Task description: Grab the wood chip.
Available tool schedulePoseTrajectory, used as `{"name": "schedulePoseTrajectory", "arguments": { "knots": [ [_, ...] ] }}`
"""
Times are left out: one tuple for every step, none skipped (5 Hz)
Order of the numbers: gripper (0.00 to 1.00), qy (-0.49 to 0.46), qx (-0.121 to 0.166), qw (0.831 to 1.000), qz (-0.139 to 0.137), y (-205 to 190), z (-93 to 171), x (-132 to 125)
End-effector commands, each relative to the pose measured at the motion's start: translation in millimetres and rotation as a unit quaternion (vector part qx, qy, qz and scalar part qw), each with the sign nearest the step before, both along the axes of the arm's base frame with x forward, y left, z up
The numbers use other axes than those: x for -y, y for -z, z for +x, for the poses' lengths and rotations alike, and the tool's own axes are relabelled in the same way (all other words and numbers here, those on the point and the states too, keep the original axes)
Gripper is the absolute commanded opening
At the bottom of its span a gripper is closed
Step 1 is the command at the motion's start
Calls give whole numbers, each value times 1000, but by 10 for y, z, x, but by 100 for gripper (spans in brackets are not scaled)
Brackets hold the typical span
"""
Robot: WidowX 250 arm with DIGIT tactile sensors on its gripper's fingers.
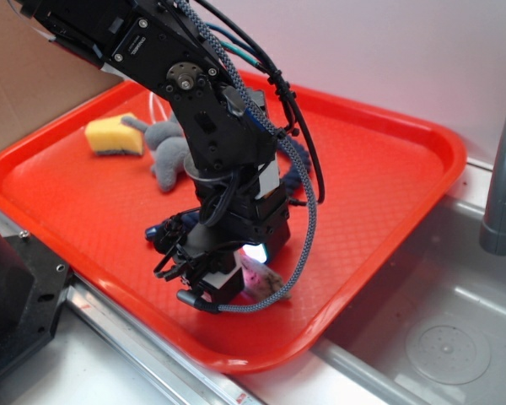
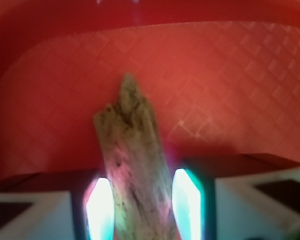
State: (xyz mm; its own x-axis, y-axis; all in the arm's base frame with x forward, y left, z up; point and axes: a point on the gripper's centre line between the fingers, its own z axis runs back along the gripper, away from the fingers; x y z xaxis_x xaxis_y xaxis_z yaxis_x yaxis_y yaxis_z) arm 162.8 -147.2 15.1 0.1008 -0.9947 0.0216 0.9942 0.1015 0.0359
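Note:
The wood chip (image 2: 135, 155) is a rough brown-tan sliver. In the wrist view it runs up from between my two glowing pads (image 2: 99, 207), and both pads press against its sides. My gripper (image 2: 142, 202) is shut on it, and the chip's pointed end sticks out over the red tray (image 2: 230, 75). From the exterior view the gripper (image 1: 234, 274) is low over the tray's front part. There the chip (image 1: 261, 277) shows only as a small pale piece lit pink under the fingers. Whether the chip rests on the tray or hangs just above it cannot be told.
A yellow sponge (image 1: 114, 135) and a grey soft toy (image 1: 170, 153) lie at the back left of the tray (image 1: 388, 160). A dark blue rope (image 1: 297, 160) lies behind the arm. A steel sink (image 1: 447, 337) and a grey faucet pipe (image 1: 502, 169) are to the right.

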Motion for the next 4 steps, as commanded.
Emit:
{"name": "schedulePoseTrajectory", "arguments": {
  "knots": [
    [0,-35,-7,999,9,-96,-13,-147],
    [0,-118,-11,993,-3,-406,94,-294],
    [0,-226,-11,974,-6,-718,176,-463],
    [0,-345,11,938,-5,-1103,228,-618]
  ]
}}
